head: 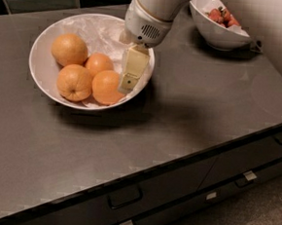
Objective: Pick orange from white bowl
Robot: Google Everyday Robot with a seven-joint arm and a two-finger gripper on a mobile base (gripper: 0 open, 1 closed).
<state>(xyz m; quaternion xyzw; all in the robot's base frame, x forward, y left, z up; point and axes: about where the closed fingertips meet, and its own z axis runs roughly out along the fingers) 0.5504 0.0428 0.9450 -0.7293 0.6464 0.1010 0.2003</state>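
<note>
The wide white bowl (44, 70), lined with crinkled white paper, stands at the back left of the dark counter and holds several oranges. The smooth deep-orange orange (107, 87) lies at the bowl's front right. A paler orange (69, 49) lies at the back left, a smaller one (99, 62) in the middle, and a dimpled one (74, 82) at the front left. My gripper (129, 79) hangs from the white arm above the bowl's right side, its cream tip over the deep-orange orange's right edge. It holds nothing that I can see.
A smaller, deeper white bowl (220, 35) with red berries stands at the back right. The dark counter (189, 113) ends in a front edge with drawers and handles (124, 196) below. A dark tiled wall runs behind.
</note>
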